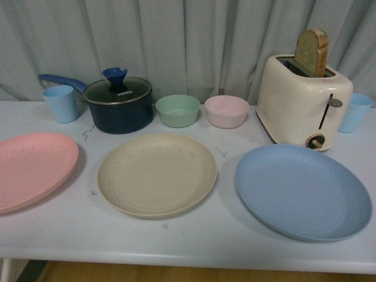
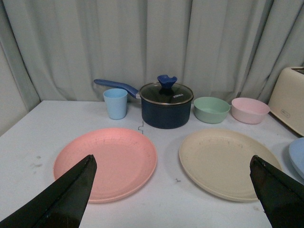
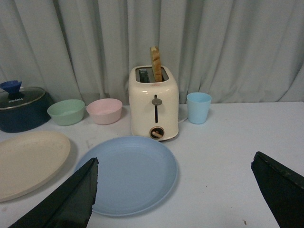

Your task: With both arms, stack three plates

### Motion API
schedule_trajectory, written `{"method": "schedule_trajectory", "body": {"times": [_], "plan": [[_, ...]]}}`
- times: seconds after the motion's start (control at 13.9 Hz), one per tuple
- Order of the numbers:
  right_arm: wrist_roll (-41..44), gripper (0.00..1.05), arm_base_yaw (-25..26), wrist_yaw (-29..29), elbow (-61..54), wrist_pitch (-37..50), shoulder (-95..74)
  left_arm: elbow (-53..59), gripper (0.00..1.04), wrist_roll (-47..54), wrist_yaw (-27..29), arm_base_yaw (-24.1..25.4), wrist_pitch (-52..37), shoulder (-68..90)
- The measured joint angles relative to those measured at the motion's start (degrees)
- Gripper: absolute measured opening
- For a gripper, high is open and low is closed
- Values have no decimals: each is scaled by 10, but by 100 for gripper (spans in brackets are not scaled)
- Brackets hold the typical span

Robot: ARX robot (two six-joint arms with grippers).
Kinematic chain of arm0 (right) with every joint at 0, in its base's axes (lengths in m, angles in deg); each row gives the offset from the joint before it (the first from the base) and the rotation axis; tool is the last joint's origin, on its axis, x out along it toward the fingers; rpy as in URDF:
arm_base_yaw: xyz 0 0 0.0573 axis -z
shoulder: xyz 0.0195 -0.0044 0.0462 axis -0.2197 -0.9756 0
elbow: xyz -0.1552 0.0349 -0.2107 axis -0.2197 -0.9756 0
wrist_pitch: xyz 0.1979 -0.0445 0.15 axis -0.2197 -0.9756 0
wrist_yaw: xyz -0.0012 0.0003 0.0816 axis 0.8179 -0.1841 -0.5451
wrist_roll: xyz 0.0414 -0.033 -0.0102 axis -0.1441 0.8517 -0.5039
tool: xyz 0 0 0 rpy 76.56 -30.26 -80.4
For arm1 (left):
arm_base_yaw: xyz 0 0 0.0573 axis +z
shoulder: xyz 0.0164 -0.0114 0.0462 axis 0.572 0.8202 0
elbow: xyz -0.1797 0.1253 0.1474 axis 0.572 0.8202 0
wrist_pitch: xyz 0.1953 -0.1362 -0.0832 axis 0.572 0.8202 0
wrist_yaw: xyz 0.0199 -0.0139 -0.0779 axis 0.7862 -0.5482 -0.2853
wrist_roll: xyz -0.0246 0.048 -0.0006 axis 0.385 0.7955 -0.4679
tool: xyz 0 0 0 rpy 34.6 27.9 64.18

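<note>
Three plates lie side by side on the white table: a pink plate (image 1: 32,169) at the left, a beige plate (image 1: 157,174) in the middle and a blue plate (image 1: 302,191) at the right. None overlaps another. No arm shows in the front view. My left gripper (image 2: 173,166) is open, hanging back from the table over the gap between the pink plate (image 2: 107,161) and the beige plate (image 2: 228,161). My right gripper (image 3: 175,166) is open too, with the blue plate (image 3: 128,173) near one of its fingers (image 3: 71,199). Nothing is between either pair of jaws.
Behind the plates stand a light blue cup (image 1: 60,103), a dark blue lidded saucepan (image 1: 117,103), a green bowl (image 1: 177,110), a pink bowl (image 1: 227,111), a cream toaster (image 1: 302,106) with a bread slice (image 1: 311,51) and another blue cup (image 1: 354,111). A grey curtain (image 1: 188,41) hangs behind.
</note>
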Motion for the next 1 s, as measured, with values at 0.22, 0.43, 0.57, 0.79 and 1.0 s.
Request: {"method": "schedule_trajectory", "body": {"times": [0.22, 0.43, 0.57, 0.79, 1.0], "plan": [[0, 98, 0, 0, 0, 0, 0, 0, 98, 0, 0, 0, 0, 0], [0, 98, 0, 0, 0, 0, 0, 0, 98, 0, 0, 0, 0, 0], [0, 98, 0, 0, 0, 0, 0, 0, 98, 0, 0, 0, 0, 0], [0, 98, 0, 0, 0, 0, 0, 0, 98, 0, 0, 0, 0, 0], [0, 98, 0, 0, 0, 0, 0, 0, 98, 0, 0, 0, 0, 0]]}}
